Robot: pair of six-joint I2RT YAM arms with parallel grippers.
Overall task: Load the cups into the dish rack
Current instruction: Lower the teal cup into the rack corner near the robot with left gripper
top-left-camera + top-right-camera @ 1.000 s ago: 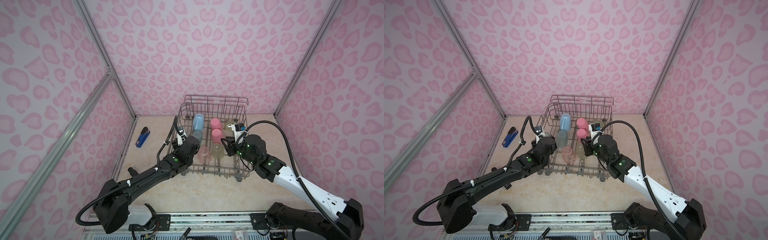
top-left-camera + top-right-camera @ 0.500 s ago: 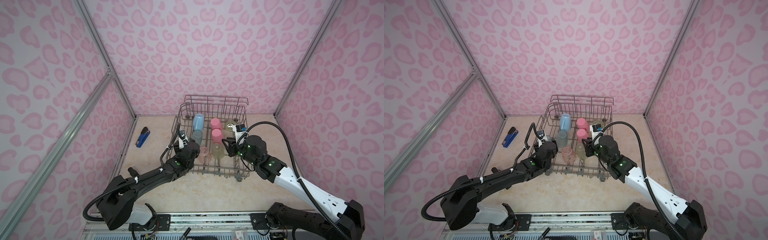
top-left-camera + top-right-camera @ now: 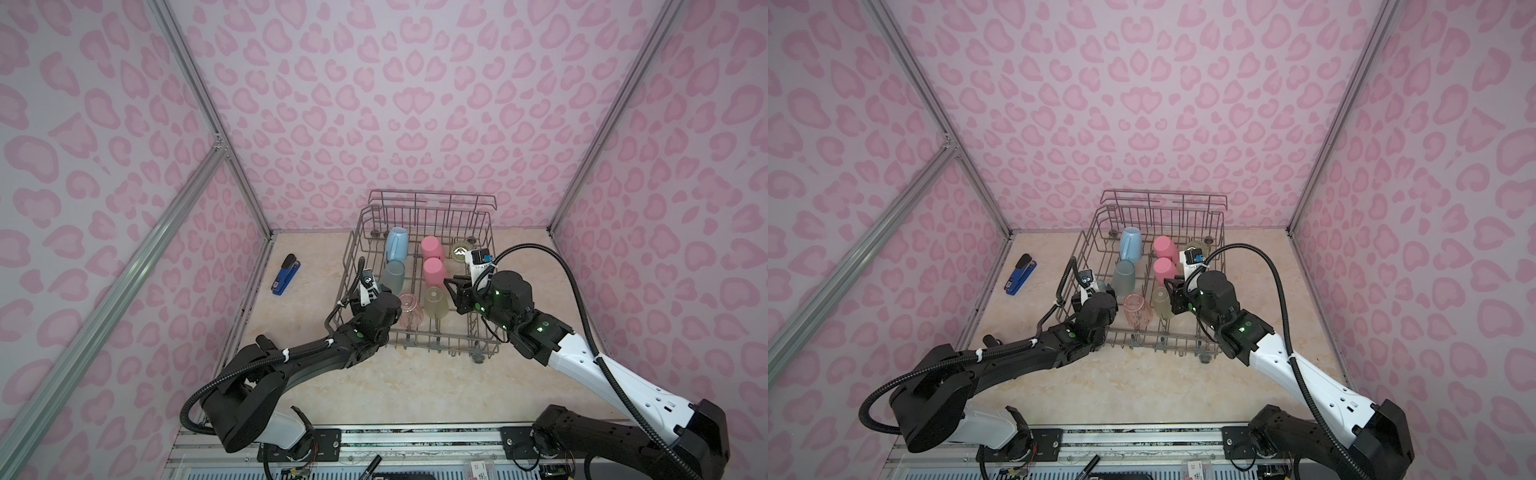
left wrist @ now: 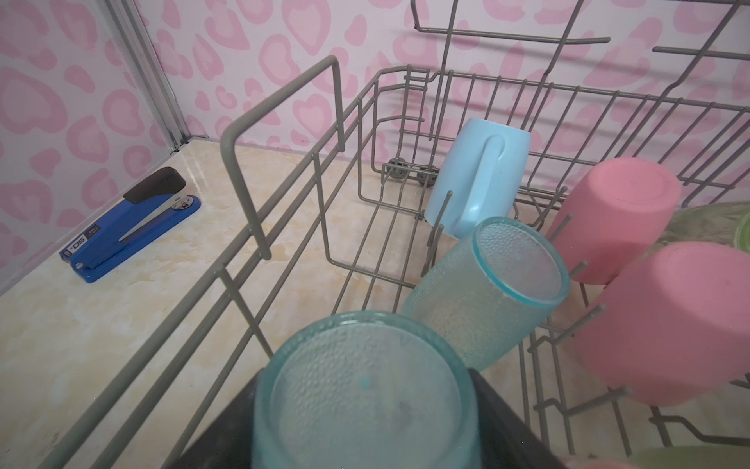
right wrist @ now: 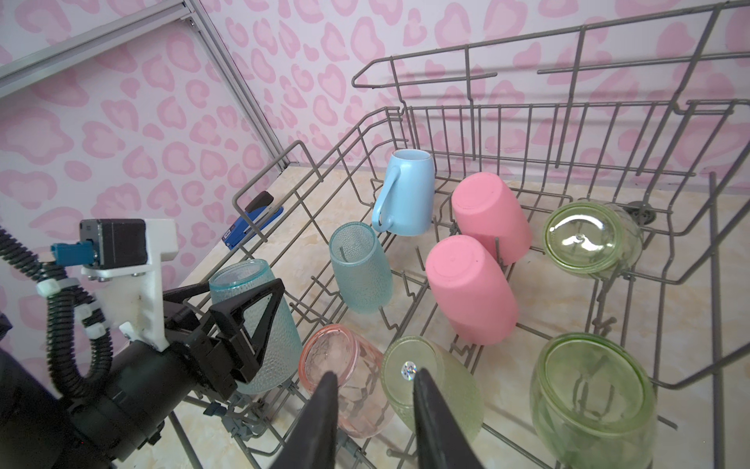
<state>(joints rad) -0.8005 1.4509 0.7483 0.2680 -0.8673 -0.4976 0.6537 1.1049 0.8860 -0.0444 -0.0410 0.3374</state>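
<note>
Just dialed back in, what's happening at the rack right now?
The left gripper grips a teal cup, base up, in the rack's front-left corner, apparently setting it down. The right gripper is open and empty, poised over the salmon cup and a green cup. Six more, including the mug, sit in the rack too.

Bright, even light; the dish rack (image 5: 527, 104) casts soft shadows; wide-angle edges bend.
</note>
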